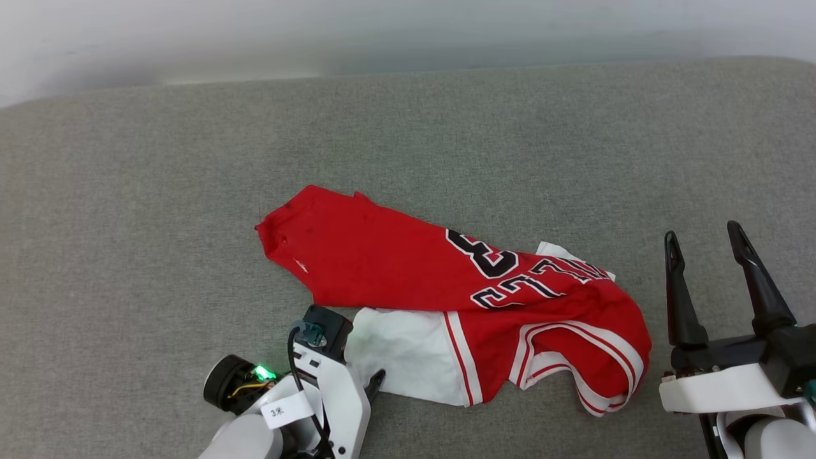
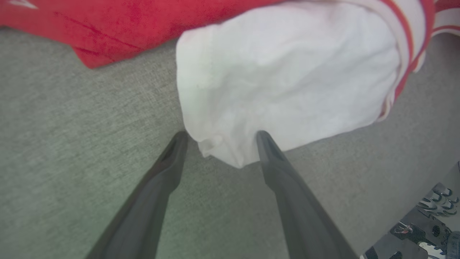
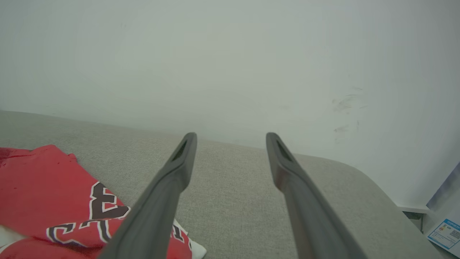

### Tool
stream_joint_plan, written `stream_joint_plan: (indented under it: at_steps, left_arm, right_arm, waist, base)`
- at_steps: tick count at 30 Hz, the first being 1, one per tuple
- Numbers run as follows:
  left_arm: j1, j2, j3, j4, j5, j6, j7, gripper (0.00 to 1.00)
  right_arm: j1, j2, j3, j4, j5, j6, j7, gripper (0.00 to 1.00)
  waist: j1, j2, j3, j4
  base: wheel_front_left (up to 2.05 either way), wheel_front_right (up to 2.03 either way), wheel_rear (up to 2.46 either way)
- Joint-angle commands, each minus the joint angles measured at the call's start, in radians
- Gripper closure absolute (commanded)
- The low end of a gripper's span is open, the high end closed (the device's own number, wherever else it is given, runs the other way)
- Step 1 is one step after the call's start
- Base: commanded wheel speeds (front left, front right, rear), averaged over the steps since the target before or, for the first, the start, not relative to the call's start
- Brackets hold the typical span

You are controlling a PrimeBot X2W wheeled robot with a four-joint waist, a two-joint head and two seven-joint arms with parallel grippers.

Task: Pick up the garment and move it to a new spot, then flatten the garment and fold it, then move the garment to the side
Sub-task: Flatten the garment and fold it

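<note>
Left to right. My left pincer [image 2: 221, 135] is low over the grey woven-fabric cushioned surface [image 1: 159, 191], at the near left edge of the garment. Its two long dark fingers [image 2: 161, 180] are spread wide. In the left wrist view their tips sit either side of the lowest corner of the short white sleeve [image 2: 280, 79], one just beside the cloth and the other over its edge, with nothing pinched between them. A small green light [image 1: 260, 373] glows on that wrist, beside a white paper tag [image 1: 287, 408].

The red jersey-style T-shirt with black, white-outlined block letters [image 1: 395, 261] lies crumpled across the middle of the surface. Its plain red end points to the far left, the letters are near the centre, and the red-and-white striped trim [image 1: 574, 357] is bunched at the near right.

My right pincer [image 1: 701, 231] is just beside the garment's right end, apart from it. Its fingers are spread and hold nothing, and they point towards the pale wall [image 3: 230, 54] beyond the surface's far edge.
</note>
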Motion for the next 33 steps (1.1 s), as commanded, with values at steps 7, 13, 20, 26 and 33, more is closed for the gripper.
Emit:
stream_joint_plan:
  at_steps: [7, 13, 20, 26, 33]
  left_arm:
    - [-0.012, -0.011, -0.005, 0.110, -0.019, -0.007, 0.006, 0.44]
    - [0.011, -0.012, 0.000, 0.136, -0.045, -0.016, -0.013, 1.00]
    - [0.054, 0.040, 0.143, 0.111, -0.080, 0.056, -0.159, 1.00]
    - [0.125, 0.118, 0.247, 0.055, -0.116, 0.106, -0.197, 1.00]
    - [0.216, 0.171, 0.323, 0.008, -0.129, 0.146, -0.245, 1.00]
  right_arm:
    - [-0.020, 0.002, 0.000, -0.003, -0.001, 0.000, -0.002, 0.00]
    - [-0.007, 0.002, 0.000, 0.012, -0.012, 0.000, -0.002, 0.00]
    - [0.019, 0.002, -0.002, 0.036, -0.010, 0.000, -0.002, 0.00]
    - [0.038, 0.002, 0.005, 0.050, -0.007, 0.000, -0.002, 0.00]
    - [0.048, 0.002, 0.006, 0.075, -0.012, 0.000, -0.002, 0.00]
  waist:
    - [-0.0002, 0.0000, 0.030, 0.000]
    - [-0.0002, 0.0000, 0.001, 0.021]
    - [-0.0002, 0.0000, -0.069, 0.057]
    - [-0.0002, 0.0000, -0.106, 0.086]
    - [-0.0002, 0.0000, -0.127, 0.102]
  base:
    - [0.00, 0.00, 0.00]
    - [0.00, 0.00, 0.00]
    - [0.00, 0.00, 0.00]
    - [0.00, 0.00, 0.00]
    - [0.00, 0.00, 0.00]
